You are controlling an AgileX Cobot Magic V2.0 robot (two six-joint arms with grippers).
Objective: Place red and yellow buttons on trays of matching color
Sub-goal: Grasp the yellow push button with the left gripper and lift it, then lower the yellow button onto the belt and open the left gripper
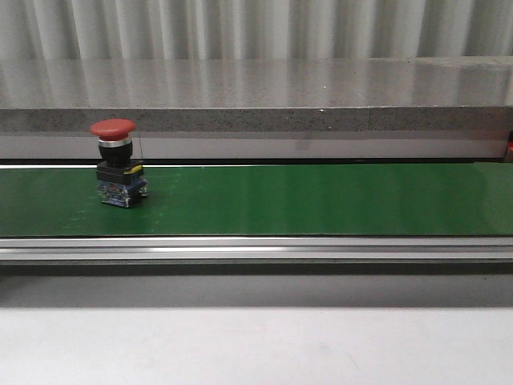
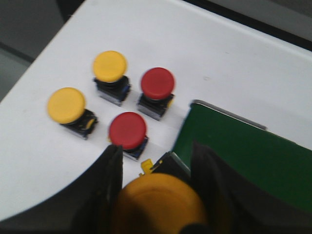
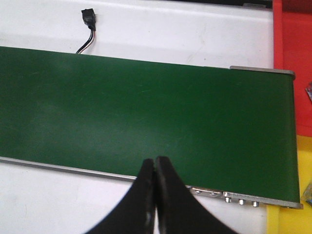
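A red button (image 1: 113, 128) with a black and blue base stands upright on the left part of the green belt (image 1: 321, 200). In the left wrist view my left gripper (image 2: 157, 152) is shut on a yellow button (image 2: 161, 202), whose cap fills the gap between the black fingers (image 2: 109, 170). Beyond it, two yellow buttons (image 2: 110, 66) (image 2: 66, 104) and two red buttons (image 2: 157, 82) (image 2: 127, 130) stand on the white table beside the belt's end (image 2: 234, 146). My right gripper (image 3: 155, 162) is shut on nothing over the belt's near edge. A red tray (image 3: 292, 29) and a yellow tray (image 3: 287, 219) show past the belt's end.
A grey stone ledge (image 1: 256, 119) runs behind the belt, with a corrugated wall above it. A metal rail (image 1: 256, 249) borders the belt's near side. A black connector on a thin cable (image 3: 88, 17) lies on the white table beyond the belt.
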